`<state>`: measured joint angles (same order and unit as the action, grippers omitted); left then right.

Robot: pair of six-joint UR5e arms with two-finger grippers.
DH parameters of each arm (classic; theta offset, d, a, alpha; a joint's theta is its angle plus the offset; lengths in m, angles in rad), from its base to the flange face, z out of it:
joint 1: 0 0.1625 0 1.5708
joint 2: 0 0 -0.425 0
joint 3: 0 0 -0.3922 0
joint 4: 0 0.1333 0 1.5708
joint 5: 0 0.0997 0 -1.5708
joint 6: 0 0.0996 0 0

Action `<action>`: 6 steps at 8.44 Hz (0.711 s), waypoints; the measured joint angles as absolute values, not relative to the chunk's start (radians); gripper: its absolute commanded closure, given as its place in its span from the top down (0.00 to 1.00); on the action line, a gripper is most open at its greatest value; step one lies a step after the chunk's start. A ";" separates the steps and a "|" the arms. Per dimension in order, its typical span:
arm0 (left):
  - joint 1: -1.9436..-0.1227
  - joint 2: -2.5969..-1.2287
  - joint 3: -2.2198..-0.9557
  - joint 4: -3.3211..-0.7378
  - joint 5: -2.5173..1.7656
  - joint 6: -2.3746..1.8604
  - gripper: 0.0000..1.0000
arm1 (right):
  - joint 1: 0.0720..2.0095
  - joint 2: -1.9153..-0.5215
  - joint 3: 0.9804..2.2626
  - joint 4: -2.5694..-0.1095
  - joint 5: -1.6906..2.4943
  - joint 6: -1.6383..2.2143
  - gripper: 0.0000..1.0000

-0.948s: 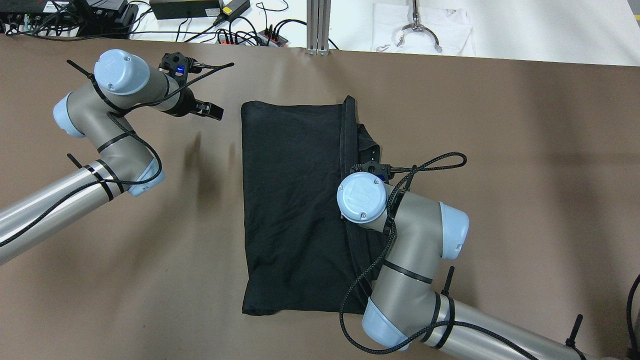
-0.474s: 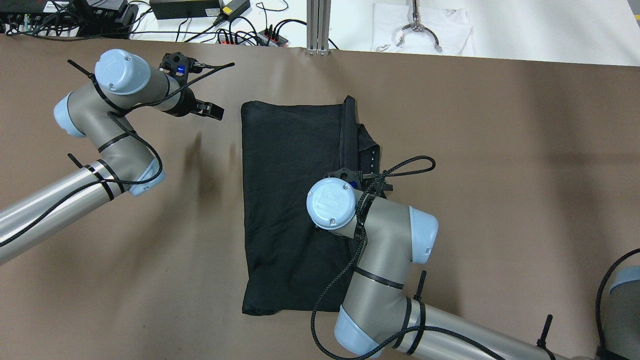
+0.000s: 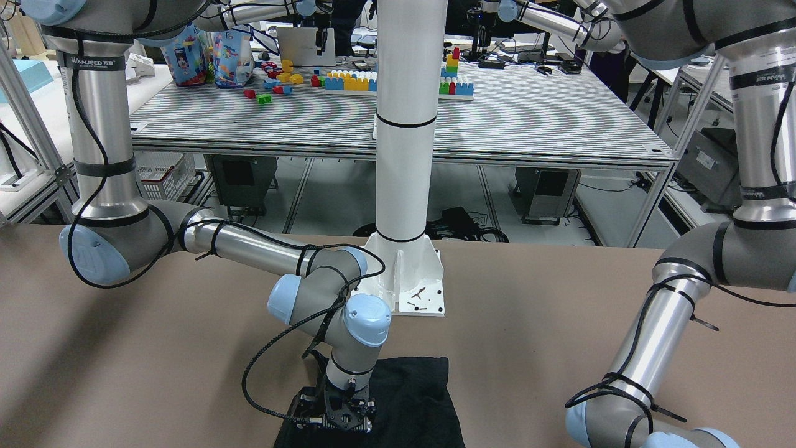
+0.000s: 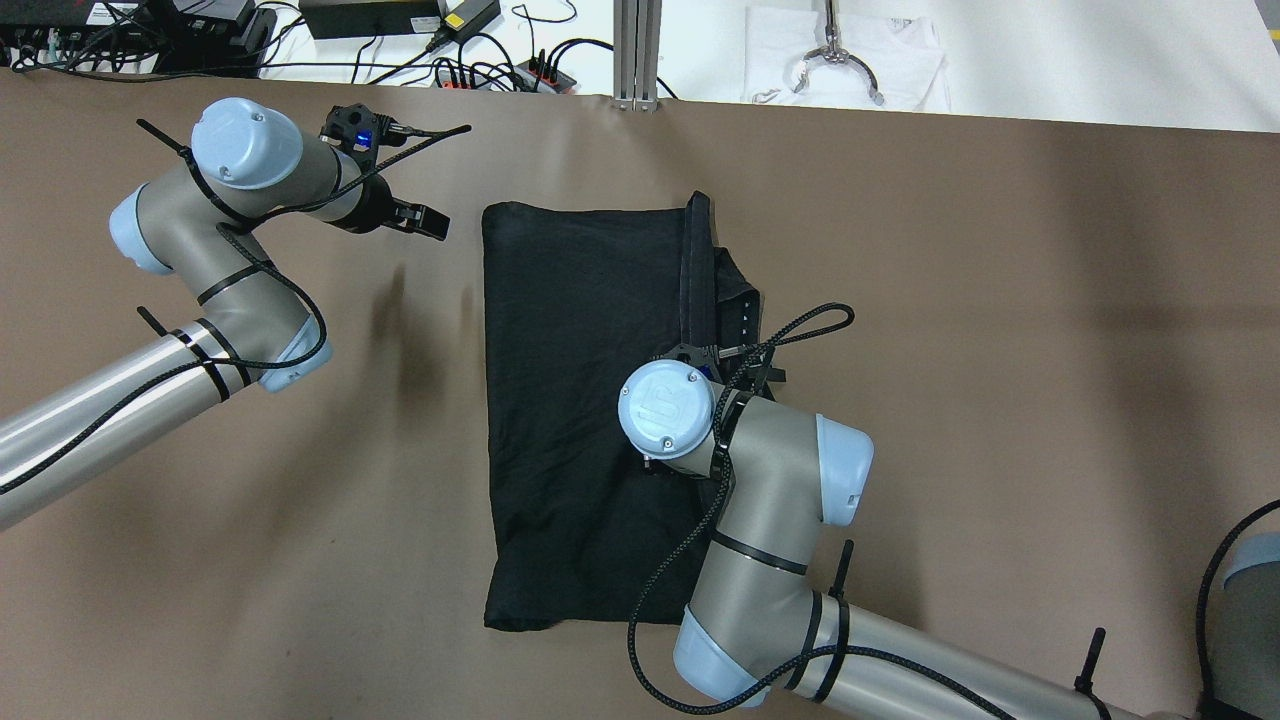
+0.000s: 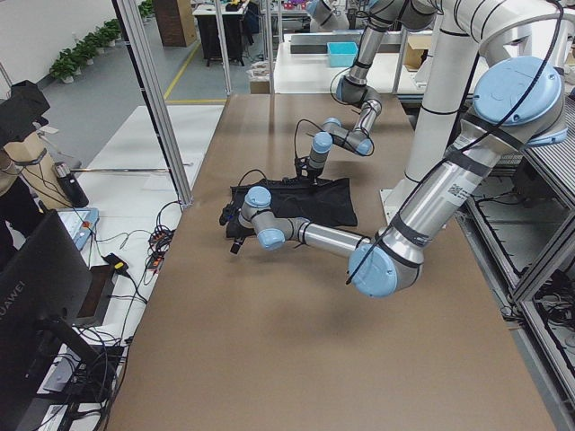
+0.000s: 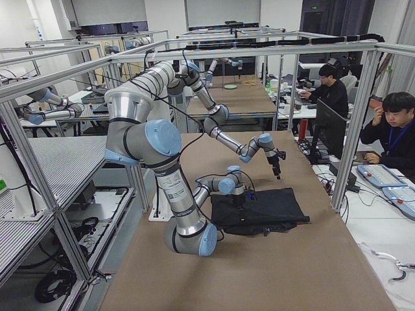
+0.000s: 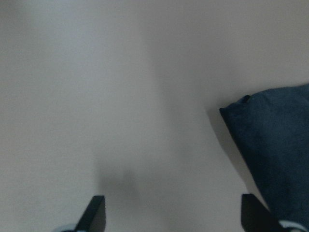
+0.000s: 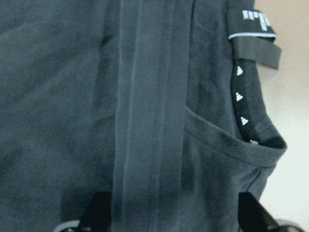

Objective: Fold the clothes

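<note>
The black garment (image 4: 580,400) lies flat on the brown table, folded into a tall rectangle, with a hemmed band and a collar with a white-printed label along its right side (image 8: 251,72). My right gripper (image 8: 174,215) hovers over the garment's right part, jaws wide apart and empty. In the overhead view its wrist hides it. In the front-facing view it points down at the cloth (image 3: 336,426). My left gripper (image 4: 425,220) is open and empty, above bare table just left of the garment's far left corner (image 7: 270,145).
The white pillar's base plate (image 3: 410,289) stands on the table's robot side, close to the garment. Cables and power strips (image 4: 500,70) lie beyond the far edge. A metal tool on white paper (image 4: 835,55) is at the far right.
My right arm has lowered its gripper over the garment's right part. The garment and the left arm have not visibly moved.
</note>
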<state>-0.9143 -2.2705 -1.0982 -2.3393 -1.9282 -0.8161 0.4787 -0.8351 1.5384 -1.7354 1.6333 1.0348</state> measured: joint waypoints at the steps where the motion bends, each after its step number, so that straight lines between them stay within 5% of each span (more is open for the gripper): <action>1: -0.914 -2.271 -1.098 -2.339 -1.928 -0.816 1.00 | 0.489 -0.849 1.540 -1.735 1.635 1.000 0.95; 6: -0.914 -2.270 -1.098 -2.339 -1.928 -0.816 1.00 | 0.602 -0.990 1.667 -1.736 1.728 0.787 0.95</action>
